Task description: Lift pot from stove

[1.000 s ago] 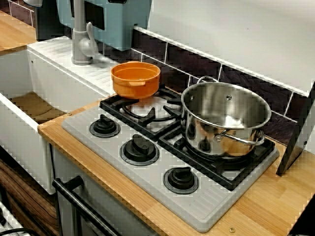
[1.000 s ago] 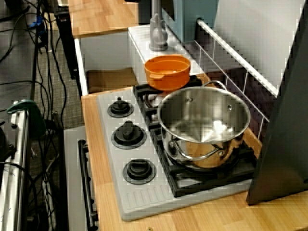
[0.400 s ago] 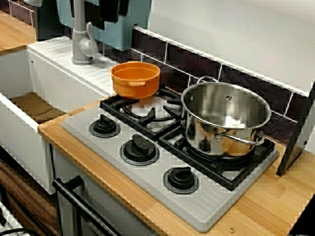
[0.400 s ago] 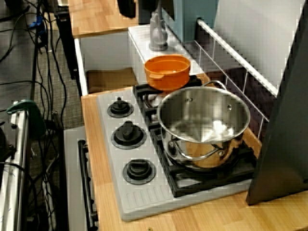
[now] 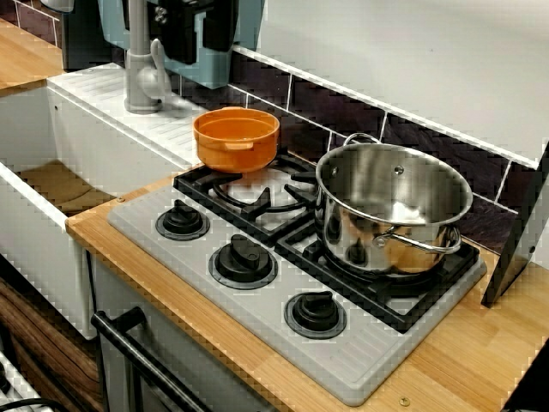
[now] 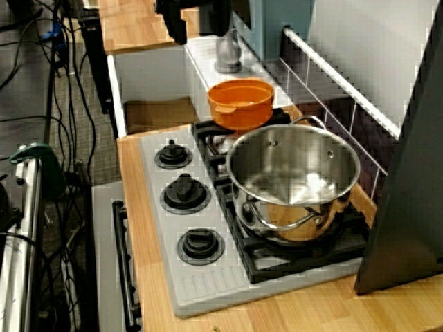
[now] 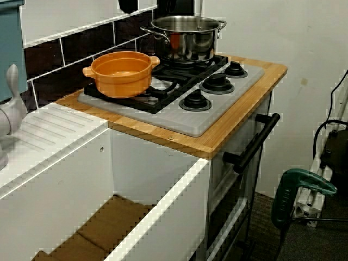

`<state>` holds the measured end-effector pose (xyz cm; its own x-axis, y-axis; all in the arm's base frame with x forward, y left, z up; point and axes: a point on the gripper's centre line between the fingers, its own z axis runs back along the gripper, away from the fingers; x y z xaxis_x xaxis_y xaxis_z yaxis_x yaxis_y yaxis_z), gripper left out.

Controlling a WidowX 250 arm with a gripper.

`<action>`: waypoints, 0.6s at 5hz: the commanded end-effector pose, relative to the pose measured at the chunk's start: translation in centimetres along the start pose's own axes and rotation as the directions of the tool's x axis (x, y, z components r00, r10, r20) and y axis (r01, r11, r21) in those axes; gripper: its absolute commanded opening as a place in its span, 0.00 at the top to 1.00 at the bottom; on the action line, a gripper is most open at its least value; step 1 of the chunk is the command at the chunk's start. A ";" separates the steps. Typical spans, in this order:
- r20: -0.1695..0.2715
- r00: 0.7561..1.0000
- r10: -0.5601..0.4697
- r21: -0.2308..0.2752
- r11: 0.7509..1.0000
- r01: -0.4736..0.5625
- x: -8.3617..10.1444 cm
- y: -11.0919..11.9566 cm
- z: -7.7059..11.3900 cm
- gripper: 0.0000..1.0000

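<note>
Right, biggest first: the wooden surface (image 5: 480,360) carries the grey stove (image 5: 257,296), and the steel pot (image 5: 393,210) fills the right-hand burner, close beside my target. The orange pot (image 5: 237,137) sits on the back-left grate, at the stove's edge nearest the white drainboard (image 5: 103,99) and the grey tap (image 5: 141,73). My worry is a crowded approach: coming in off-line I could knock the tap or nudge the steel pot, and a pinch on that thin plastic rim could slip or tip it off the grate. My arm is up at the frame's top edge, well above and behind the pot. The pincer (image 5: 193,30) hangs near the tap, its dark fingers looking spread and holding nothing.
</note>
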<state>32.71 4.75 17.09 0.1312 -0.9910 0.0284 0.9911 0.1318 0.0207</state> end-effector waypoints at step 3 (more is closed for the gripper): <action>0.040 0.996 -0.082 0.038 0.996 0.080 -1.4 2.6 -3.1 0.00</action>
<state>34.92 6.36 12.73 0.0524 -0.9958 0.0749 0.9983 0.0542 0.0222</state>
